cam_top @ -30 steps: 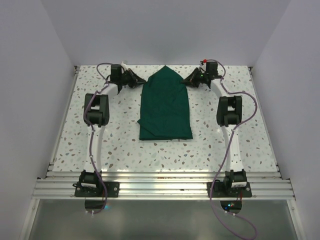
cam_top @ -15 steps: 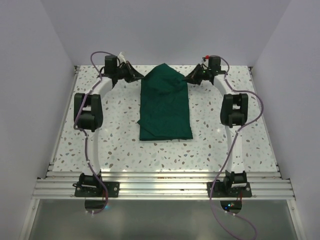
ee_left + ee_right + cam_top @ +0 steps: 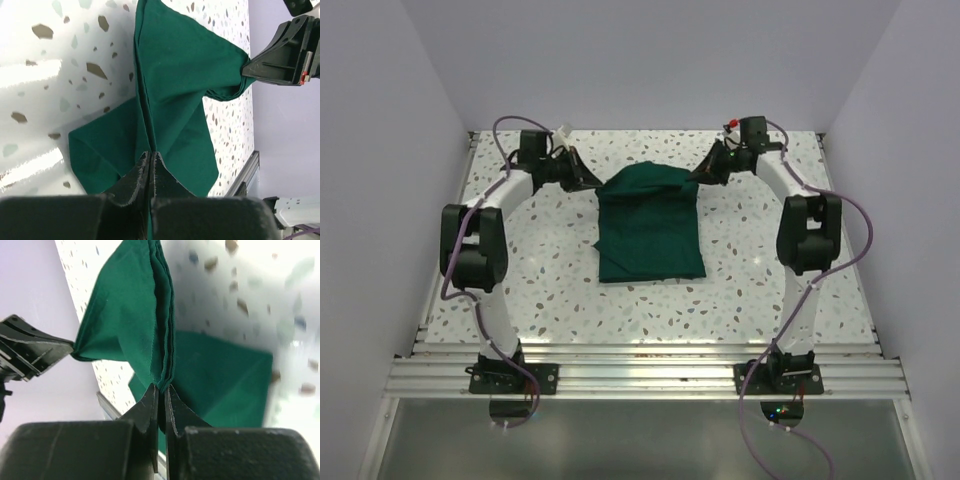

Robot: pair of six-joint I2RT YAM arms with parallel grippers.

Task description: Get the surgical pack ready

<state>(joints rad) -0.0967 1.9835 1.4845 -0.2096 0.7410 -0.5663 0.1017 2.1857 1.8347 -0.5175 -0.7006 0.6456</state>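
Two claws grasp one dark green surgical pack (image 3: 650,240), which lies at the middle of a speckled white bench (image 3: 550,290); the pack is a folded cloth, its near part flat on the bench and its far edge lifted off the surface; the left claw (image 3: 595,183) is clenched on the far left corner of the cloth; the right claw (image 3: 703,172) is clenched on the far right corner; between them the raised edge sags in loose folds; each wrist view shows several layers of green fabric pinched tight between closed fingers, with the other claw gripping the opposite corner; the left arm (image 3: 475,245) and right arm (image 3: 807,235) curve inward from the near edge; pale walls (image 3: 380,150) surround the bench.
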